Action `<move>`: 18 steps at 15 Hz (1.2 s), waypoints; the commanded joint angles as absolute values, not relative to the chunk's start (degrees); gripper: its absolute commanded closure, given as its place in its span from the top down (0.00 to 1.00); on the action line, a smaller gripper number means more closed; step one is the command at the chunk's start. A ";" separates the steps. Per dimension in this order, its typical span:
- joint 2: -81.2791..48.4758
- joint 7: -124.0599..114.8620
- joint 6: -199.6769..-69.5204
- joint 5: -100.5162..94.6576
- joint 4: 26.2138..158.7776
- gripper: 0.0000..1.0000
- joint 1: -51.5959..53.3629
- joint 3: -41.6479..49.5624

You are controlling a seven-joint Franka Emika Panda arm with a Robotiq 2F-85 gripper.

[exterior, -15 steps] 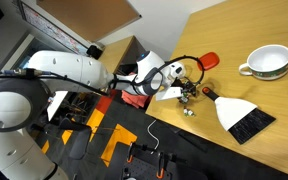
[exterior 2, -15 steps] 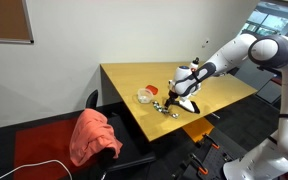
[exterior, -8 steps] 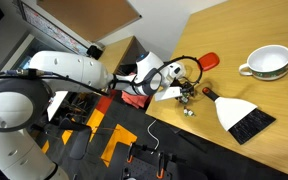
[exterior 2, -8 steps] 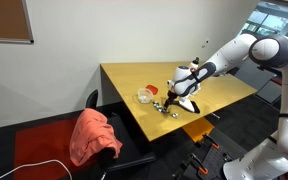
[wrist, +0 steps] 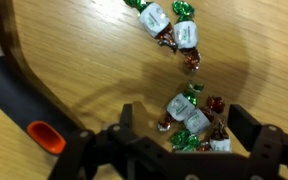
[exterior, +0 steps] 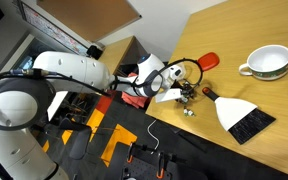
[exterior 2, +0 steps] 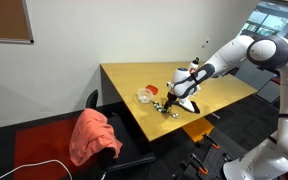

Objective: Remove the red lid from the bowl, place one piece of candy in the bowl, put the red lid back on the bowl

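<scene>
My gripper point(wrist: 186, 120) is open and points down at the table, one finger on each side of a cluster of wrapped candy point(wrist: 196, 128). A second cluster of candy point(wrist: 172, 28) lies farther off. Nothing is held. In an exterior view the gripper point(exterior: 187, 90) hangs over the candies point(exterior: 190, 105), and the red lid point(exterior: 208, 60) lies flat on the table just beyond them. The small clear bowl point(exterior 2: 144, 96) stands uncovered near the table's corner, a little to one side of the gripper point(exterior 2: 181, 97).
A large white bowl point(exterior: 267, 62) stands farther along the wooden table point(exterior: 244, 30). A white brush with dark bristles point(exterior: 240, 116) lies by the table's edge, its black handle point(wrist: 24, 110) close to the candies. A chair with a red cloth point(exterior 2: 94, 135) stands beside the table.
</scene>
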State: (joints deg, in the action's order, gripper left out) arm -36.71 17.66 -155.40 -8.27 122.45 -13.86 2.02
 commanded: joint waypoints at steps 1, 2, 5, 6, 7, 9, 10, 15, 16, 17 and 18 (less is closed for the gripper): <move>-36.90 19.07 -155.70 -7.72 122.72 0.66 -14.25 1.47; -37.06 19.06 -155.75 -7.77 122.73 0.59 -14.22 1.49; -37.48 19.08 -155.68 -7.82 122.59 0.34 -14.20 1.48; -37.55 19.07 -155.65 -7.83 122.57 0.27 -14.18 1.48; -37.63 19.04 -155.69 -7.87 122.57 0.20 -14.14 1.50; -37.62 18.96 -155.68 -7.92 122.55 0.05 -14.00 1.49; -37.63 18.92 -155.68 -7.93 122.55 0.01 -13.93 1.47; -35.74 18.80 -155.44 -7.91 123.92 0.03 -13.69 1.24; -35.05 18.93 -154.70 -7.45 124.16 0.03 -13.95 0.78; -33.98 19.23 -153.40 -6.88 124.45 0.03 -14.31 0.10; -33.12 19.34 -152.72 -6.57 124.73 0.03 -14.43 -0.33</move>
State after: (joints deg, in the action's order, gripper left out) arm -37.19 17.69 -155.20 -8.19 122.47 -13.76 1.23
